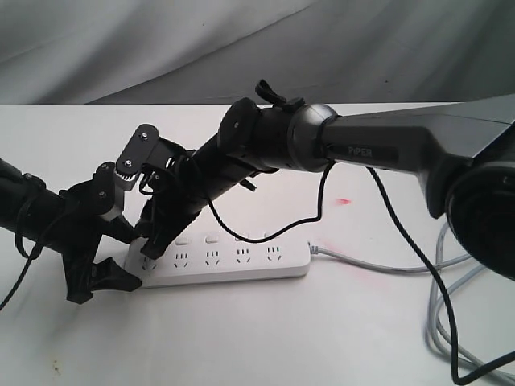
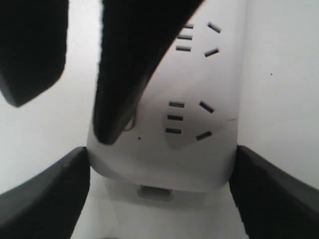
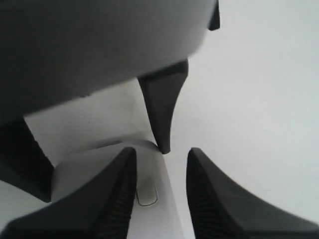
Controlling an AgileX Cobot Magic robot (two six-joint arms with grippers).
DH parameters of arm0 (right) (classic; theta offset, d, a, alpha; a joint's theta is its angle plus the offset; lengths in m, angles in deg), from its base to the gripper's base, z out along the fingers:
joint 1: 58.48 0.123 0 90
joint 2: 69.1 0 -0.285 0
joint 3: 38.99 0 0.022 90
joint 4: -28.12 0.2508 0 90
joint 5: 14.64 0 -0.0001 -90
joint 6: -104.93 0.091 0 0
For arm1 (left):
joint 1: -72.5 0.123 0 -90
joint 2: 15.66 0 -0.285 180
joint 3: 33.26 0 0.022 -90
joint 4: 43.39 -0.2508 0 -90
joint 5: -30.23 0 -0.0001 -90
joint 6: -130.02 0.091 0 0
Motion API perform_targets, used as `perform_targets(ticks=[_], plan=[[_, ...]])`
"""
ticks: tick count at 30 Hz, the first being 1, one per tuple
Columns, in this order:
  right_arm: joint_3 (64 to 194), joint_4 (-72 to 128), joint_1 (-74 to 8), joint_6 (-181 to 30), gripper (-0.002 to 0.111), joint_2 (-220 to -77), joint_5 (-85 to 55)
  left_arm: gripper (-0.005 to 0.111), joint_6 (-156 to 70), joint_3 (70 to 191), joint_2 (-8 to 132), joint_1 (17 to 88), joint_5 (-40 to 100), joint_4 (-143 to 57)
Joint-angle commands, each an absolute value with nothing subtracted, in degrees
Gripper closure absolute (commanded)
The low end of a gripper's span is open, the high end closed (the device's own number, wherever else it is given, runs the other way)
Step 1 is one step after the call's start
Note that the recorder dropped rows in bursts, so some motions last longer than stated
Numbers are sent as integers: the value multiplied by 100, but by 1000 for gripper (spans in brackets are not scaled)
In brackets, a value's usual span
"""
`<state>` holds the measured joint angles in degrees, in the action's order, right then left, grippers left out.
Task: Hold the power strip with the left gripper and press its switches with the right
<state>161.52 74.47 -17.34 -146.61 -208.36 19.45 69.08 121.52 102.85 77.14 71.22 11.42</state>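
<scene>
The white power strip (image 1: 241, 265) lies flat on the white table, its grey cable (image 1: 362, 265) leaving at the right. My left gripper (image 1: 121, 259) is shut on the strip's left end; in the left wrist view both fingers (image 2: 50, 194) press the sides of the strip (image 2: 199, 154). My right gripper (image 1: 153, 248) reaches across and comes down on that same end, with its jaws a little apart. One of its fingers (image 3: 99, 199) rests on the strip beside a switch (image 3: 146, 194). Four more switches (image 1: 212, 238) show in a row; the leftmost is hidden in the exterior view.
The right arm lettered PIPER (image 1: 378, 149) spans the table above the strip. Black and grey cables (image 1: 438, 322) loop at the right. A small red mark (image 1: 344, 200) is on the table behind the strip. A grey cloth backdrop (image 1: 161, 48) hangs at the far edge.
</scene>
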Motion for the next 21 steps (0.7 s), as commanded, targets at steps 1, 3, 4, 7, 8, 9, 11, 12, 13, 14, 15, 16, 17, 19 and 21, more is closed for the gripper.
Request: perform_targets(ticks=[1,3,4,7,8,9,11,12,13,14,15,16,17,19,21], plan=[[16188,7472,-1723,-14720,76,-20867,1752,46,6885,12178,10286,7719,7206,1138],[16188,7473,-1723,-14720,76,-20867,1736,46,6895,12178,10286,7719,7206,1138],[16188,7473,-1723,-14720,76,-20867,1736,46,6895,12178,10286,7719,7206,1138],[16188,7460,-1723,-14720,76,-20879,1756,46,6901,12178,10286,7719,7206,1138],[16188,7460,-1723,-14720,76,-20902,1753,46,6901,12178,10286,7719,7206,1138],[16188,7460,-1723,-14720,76,-20911,1785,46,6901,12178,10286,7719,7206,1138],[16188,7459,-1723,-14720,76,-20975,1811,46,6901,12178,10286,7719,7206,1138],[16188,7459,-1723,-14720,76,-20976,1822,46,6901,12178,10286,7719,7206,1138],[16188,7459,-1723,-14720,76,-20992,1825,46,6901,12178,10286,7719,7206,1138],[16188,7459,-1723,-14720,76,-20992,1825,46,6901,12178,10286,7719,7206,1138],[16188,7459,-1723,-14720,76,-20992,1825,46,6901,12178,10286,7719,7206,1138],[16188,7459,-1723,-14720,76,-20992,1825,46,6901,12178,10286,7719,7206,1138],[16188,7459,-1723,-14720,76,-20992,1825,46,6890,12178,10286,7719,7206,1138],[16188,7416,-1723,-14720,76,-21005,1825,46,6890,12178,10286,7719,7206,1138],[16188,7406,-1723,-14720,76,-21042,1825,46,6890,12178,10286,7719,7206,1138]])
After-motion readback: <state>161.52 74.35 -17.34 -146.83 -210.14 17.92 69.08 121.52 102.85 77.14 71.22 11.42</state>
